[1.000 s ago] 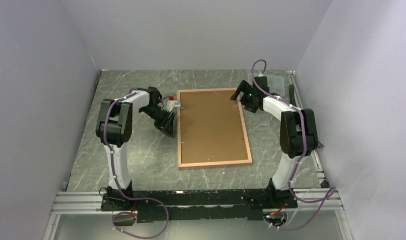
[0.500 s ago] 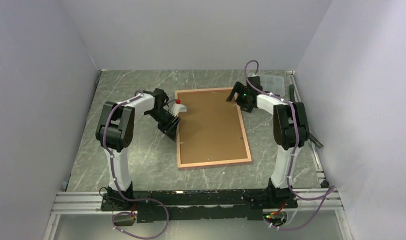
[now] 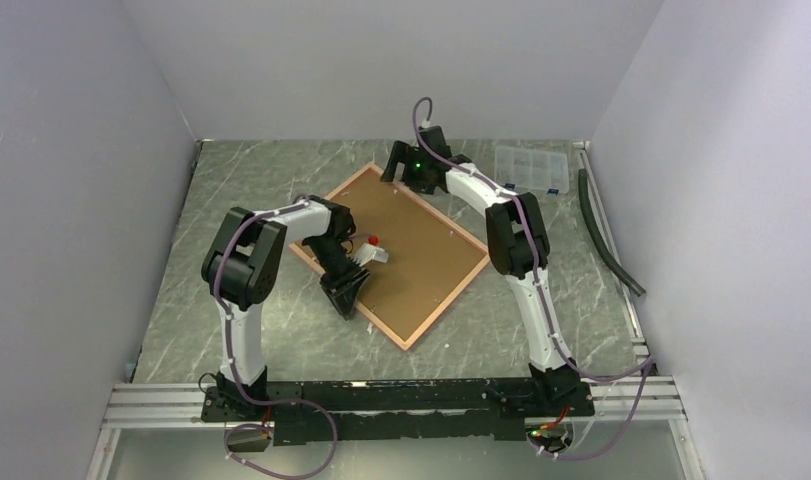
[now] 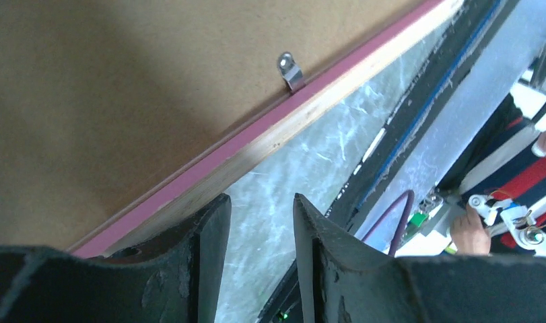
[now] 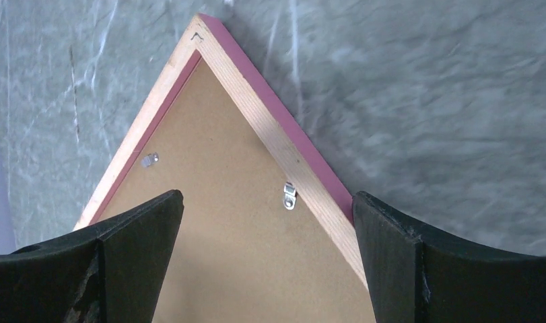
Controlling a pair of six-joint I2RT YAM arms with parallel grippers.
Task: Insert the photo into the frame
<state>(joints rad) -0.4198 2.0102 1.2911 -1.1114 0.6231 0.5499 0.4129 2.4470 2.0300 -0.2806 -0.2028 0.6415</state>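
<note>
The frame [image 3: 447,295] lies diagonally on the table, tan reverse up, with the brown backing board [image 3: 401,250] in it. The photo is out of view. My left gripper [image 3: 346,298] is at the frame's near-left edge. In the left wrist view the gripper [image 4: 260,208] is open by a narrow gap with only table between the fingers. Its left finger [image 4: 202,229] is against the frame's outer rim [image 4: 270,131]. My right gripper [image 3: 393,172] is at the far corner. In the right wrist view it [image 5: 266,208] is wide open and straddles that corner [image 5: 290,155], holding nothing.
Small metal clips [image 5: 289,195] hold the backing board [image 5: 216,222] in the rim. A clear plastic box [image 3: 529,168] sits at the back right and a black hose [image 3: 606,235] lies along the right wall. Grey walls close in three sides. A person's hand [image 4: 468,232] shows beyond the near rail.
The frame has swung counter-clockwise from square-on to diagonal. My right gripper moved left with the far corner, and my left gripper moved nearer along the left edge.
</note>
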